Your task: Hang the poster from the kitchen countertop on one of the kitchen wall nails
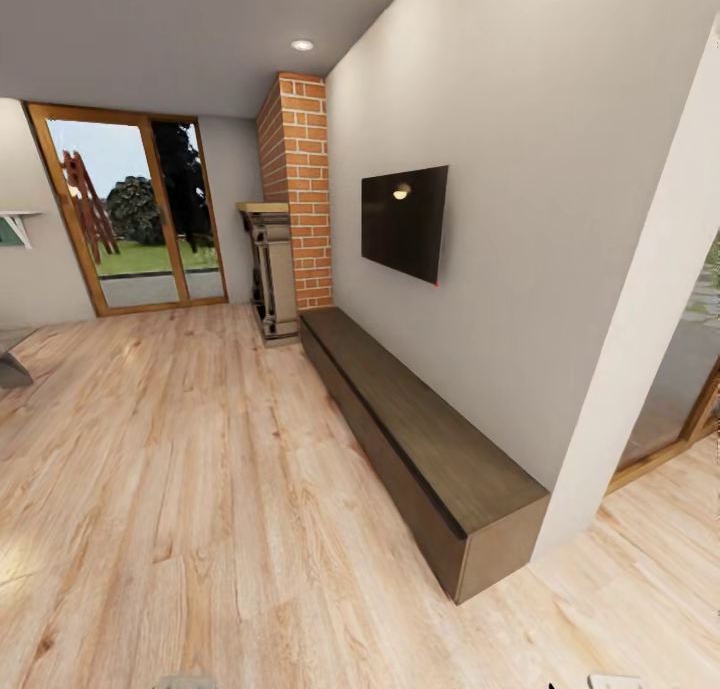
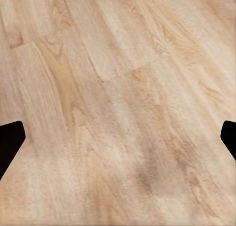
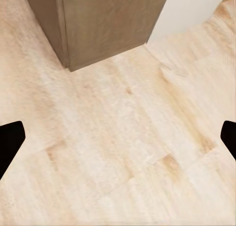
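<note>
I am looking down both wrists and seeing each tool with its fingers spread wide and holding nothing: the left tool is hanging over bare plank floor, and the right tool is hanging over the same floor with the end of the long dark wooden bench and a strip of white wall just ahead of it. From the head camera I am facing a living room, not a kitchen: the bench is running along a grey wall under a black television, with a brick chimney and glass doors beyond. I judge that I am in the travelling step, with nothing picked up yet. The poster and the counter it is lying on are somewhere outside what I am seeing, so I cannot place them relative to either tool. The next move calls for turning the base and driving on until the kitchen is coming into sight.
</note>
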Robot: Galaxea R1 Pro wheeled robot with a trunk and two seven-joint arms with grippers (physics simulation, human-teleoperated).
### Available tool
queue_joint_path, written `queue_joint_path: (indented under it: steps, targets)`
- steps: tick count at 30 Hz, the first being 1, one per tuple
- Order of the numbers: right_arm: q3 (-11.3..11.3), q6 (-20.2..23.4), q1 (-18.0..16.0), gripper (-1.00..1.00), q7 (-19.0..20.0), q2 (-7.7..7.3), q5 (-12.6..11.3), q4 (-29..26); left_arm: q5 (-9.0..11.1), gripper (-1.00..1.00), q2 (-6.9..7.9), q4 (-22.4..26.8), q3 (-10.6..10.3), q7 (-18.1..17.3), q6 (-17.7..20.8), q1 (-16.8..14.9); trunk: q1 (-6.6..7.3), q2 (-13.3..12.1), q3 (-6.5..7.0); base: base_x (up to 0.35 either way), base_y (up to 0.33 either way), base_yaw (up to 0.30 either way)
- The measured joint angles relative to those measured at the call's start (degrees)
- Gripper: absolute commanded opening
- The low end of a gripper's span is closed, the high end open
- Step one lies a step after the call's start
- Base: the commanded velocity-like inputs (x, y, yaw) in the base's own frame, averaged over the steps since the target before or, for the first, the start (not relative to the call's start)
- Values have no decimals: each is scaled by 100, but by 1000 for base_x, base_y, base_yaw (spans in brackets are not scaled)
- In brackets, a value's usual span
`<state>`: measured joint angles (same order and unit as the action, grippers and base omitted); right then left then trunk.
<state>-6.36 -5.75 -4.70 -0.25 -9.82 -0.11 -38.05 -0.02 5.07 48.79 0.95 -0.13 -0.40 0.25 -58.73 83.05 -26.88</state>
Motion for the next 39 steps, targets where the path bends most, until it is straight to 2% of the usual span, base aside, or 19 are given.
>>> queue_joint_path:
  steps: [39]
  targets:
    - [-22,-7,9,100,-9,-3,3,-4,1,100,3,-105,7,5,0,-1,0,0,0,0,0,-266]
